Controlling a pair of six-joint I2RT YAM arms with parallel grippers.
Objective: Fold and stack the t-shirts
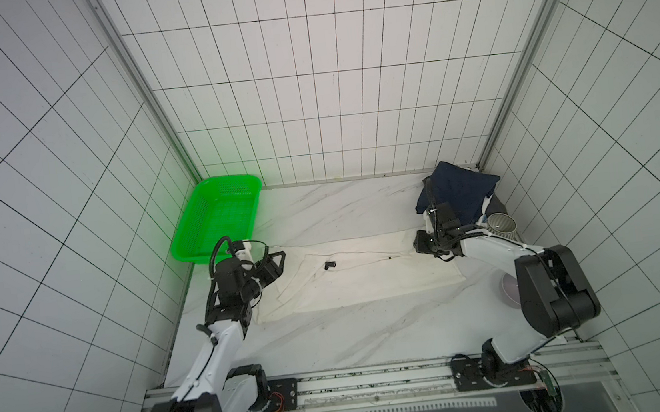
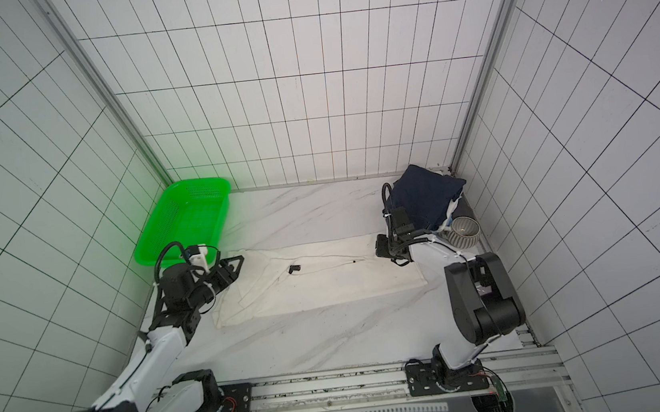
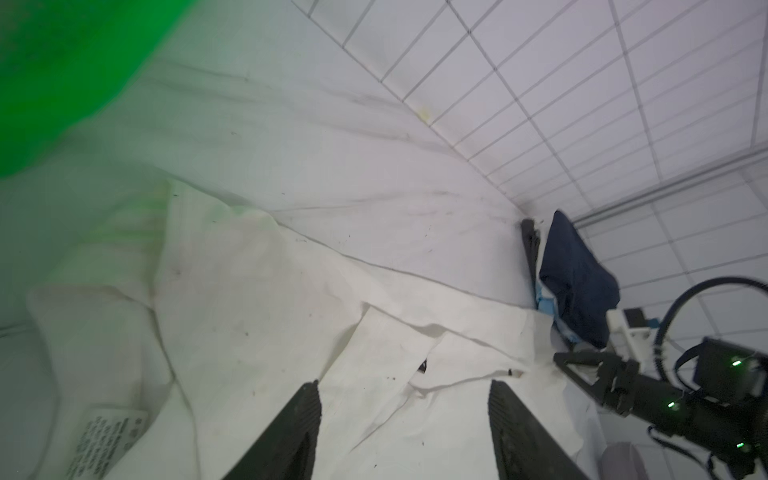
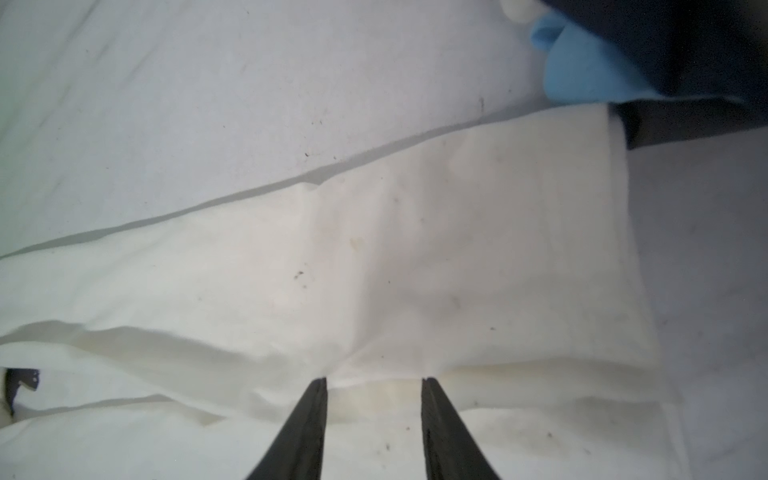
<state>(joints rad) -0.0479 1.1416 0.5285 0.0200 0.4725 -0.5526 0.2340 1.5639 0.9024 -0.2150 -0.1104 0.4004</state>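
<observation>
A cream-white t-shirt lies along the marble table, its long sides folded inward. A small black tag shows on it. My left gripper hovers over the shirt's left end, open, with nothing between the fingers. My right gripper is at the shirt's right end, jaws apart, tips at a folded edge of the cloth. A folded navy t-shirt tops a pile in the back right corner, with a light-blue one under it.
A green perforated basket stands at the back left, close to my left arm. A ribbed grey-white bowl lies beside the pile, behind my right arm. A round pale dish sits under the right arm. Tiled walls close three sides.
</observation>
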